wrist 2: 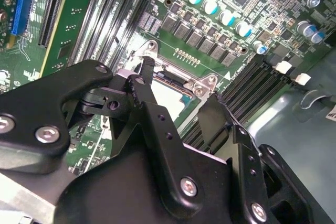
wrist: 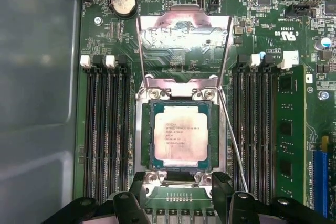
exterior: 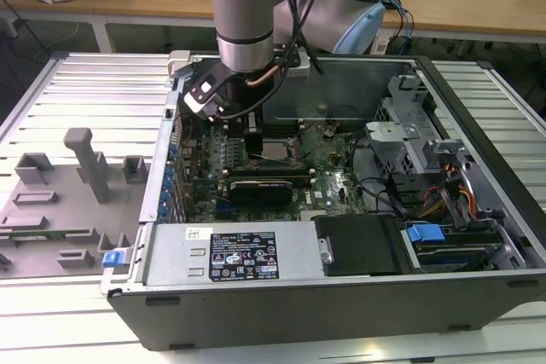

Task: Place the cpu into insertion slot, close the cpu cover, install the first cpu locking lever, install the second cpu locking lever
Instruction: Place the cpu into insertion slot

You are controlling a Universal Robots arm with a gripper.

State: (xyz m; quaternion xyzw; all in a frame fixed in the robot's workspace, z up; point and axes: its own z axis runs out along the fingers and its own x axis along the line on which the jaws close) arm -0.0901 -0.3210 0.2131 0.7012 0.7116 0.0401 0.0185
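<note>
One cpu seated, one cpu cover raised

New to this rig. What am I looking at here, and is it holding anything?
A robot arm reaches into an open computer case on a slatted table; the exterior view comes from a camera off the arm. Both wrist views come from cameras on the arm, looking past the gripper at the motherboard. In the first wrist view the cpu sits in the insertion slot, the cpu cover stands open, and the gripper is open at the slot's edge, holding nothing.
</note>
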